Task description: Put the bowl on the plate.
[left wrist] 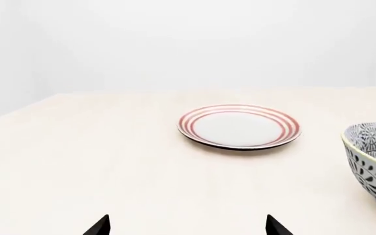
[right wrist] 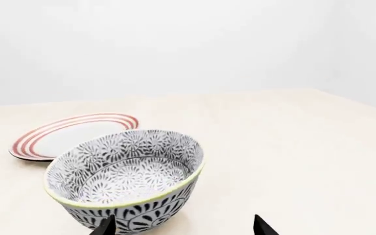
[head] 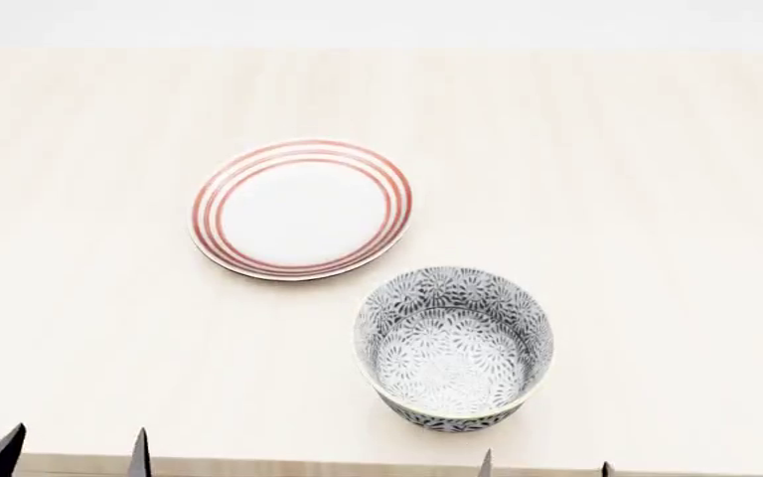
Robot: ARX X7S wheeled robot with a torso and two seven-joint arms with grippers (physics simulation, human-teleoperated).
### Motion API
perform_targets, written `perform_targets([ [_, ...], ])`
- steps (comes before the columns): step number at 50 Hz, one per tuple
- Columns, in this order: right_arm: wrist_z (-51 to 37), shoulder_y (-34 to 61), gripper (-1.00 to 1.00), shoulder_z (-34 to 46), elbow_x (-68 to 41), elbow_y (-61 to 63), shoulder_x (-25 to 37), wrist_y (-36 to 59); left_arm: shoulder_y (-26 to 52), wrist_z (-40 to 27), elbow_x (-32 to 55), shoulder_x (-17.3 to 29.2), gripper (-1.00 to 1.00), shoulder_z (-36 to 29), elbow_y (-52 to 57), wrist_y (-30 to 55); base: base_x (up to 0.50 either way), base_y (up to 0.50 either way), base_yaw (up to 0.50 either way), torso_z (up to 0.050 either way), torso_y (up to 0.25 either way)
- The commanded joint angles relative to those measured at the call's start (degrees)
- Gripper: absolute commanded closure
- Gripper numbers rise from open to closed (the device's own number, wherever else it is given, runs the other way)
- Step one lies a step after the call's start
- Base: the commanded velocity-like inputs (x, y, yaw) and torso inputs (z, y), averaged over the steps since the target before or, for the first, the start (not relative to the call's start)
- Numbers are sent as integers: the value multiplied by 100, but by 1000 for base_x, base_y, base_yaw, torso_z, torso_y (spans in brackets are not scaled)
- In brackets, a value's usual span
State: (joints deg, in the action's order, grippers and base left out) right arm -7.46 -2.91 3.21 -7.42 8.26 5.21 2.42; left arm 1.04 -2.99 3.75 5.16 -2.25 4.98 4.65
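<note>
The bowl [head: 455, 346], patterned grey-blue on white with a pale rim, stands upright on the table near its front edge; the right wrist view shows the bowl [right wrist: 126, 178] close ahead, and the left wrist view catches the bowl [left wrist: 374, 164] at the frame's edge. The plate [head: 302, 208], white with red rings, lies flat just behind and left of it; plate [left wrist: 239, 128], plate [right wrist: 70, 134]. My right gripper [head: 544, 466] is open just in front of the bowl, touching nothing. My left gripper [head: 75, 455] is open at the front left, nothing between its fingers.
The pale wooden table [head: 647, 179] spreads wide on all sides of the two dishes. Its front edge [head: 302, 463] runs just under both grippers. A plain white wall stands behind the table's far edge.
</note>
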Motion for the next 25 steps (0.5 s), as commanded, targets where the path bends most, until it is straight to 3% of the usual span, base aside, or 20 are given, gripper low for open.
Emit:
perform_targets([
  [1, -465, -946, -100, -1239, -765, 2919, 442, 1352, 382, -142, -51, 0, -100, 236, 813, 800, 0, 0, 0, 0, 0],
  [7, -805, -1544, -100, -2832, -2179, 4353, 803, 2201, 830, -409, 40, -9, -100, 447, 902, 1146, 0, 0, 0, 0, 0],
  [13, -1090, -1927, -100, -3709, -2998, 4982, 1127, 2645, 751, -487, 156, -69, -100, 480, 682, 908, 231, 0, 0, 0, 0],
  [25, -1822, -2871, -100, -3906, -3621, 5165, 1973, 1894, 681, -768, 343, -90, -100, 583, 901, 987, 500, 0, 0, 0, 0],
])
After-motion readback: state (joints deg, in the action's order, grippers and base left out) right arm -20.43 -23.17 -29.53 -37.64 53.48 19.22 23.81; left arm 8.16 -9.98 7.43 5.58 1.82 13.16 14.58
